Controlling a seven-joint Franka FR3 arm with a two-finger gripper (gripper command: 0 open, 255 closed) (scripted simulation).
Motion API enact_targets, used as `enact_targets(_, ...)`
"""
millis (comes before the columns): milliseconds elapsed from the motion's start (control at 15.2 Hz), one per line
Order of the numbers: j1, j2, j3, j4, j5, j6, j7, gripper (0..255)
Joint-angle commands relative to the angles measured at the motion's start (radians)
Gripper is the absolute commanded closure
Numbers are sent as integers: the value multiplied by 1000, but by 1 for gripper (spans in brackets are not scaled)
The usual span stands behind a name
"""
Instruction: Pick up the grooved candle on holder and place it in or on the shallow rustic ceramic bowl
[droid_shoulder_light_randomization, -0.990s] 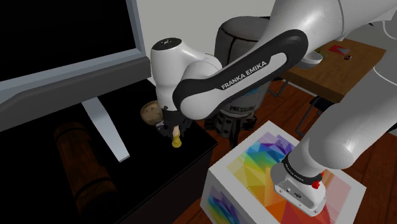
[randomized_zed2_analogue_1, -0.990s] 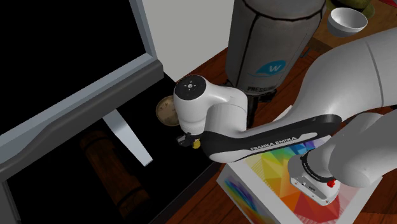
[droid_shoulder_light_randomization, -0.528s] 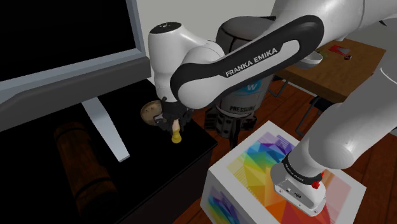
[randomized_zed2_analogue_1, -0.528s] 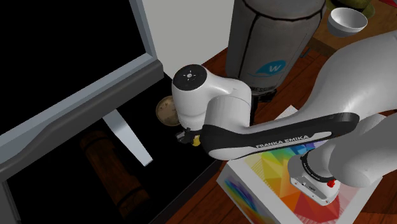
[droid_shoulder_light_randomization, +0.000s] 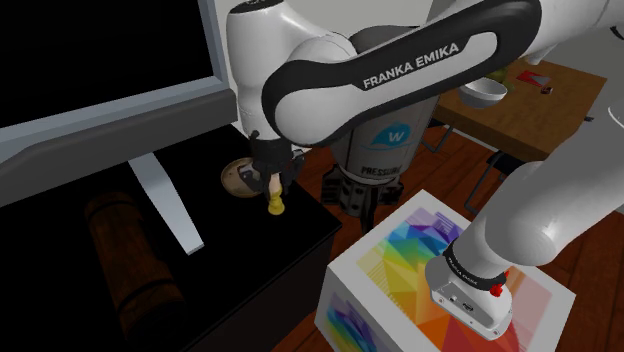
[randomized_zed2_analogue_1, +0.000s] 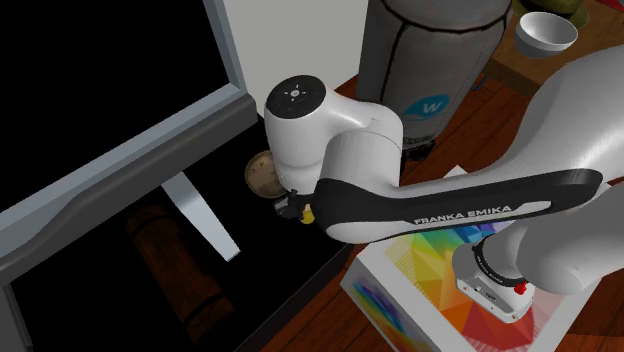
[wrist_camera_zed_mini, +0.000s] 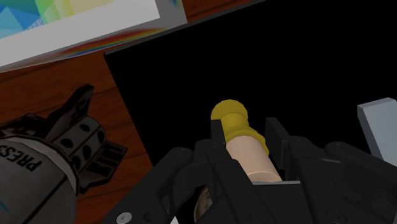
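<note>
My tool (wrist_camera_zed_mini: 247, 137) clamped on candle (droid_shoulder_light_randomization: 275, 200). Candle now higher above worktop (droid_shoulder_light_randomization: 262, 262) than moment ago, nearer bowl (droid_shoulder_light_randomization: 236, 176). Release over bowl pending.

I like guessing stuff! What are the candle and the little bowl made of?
The candle is a smooth, matte peach stick, maybe wax; its yellow holder is plain, material unclear. The bowl looks dull, speckled brown, perhaps ceramic.
</note>
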Motion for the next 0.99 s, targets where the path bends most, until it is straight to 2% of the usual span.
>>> enact_targets(0,0,-15,-4,16,7,-29,-6,255)
enact_targets(462,-1,-42,-15,77,17,-114,-16,255)
enact_targets(924,-51,188,-38,336,-117,-176,-31,255)
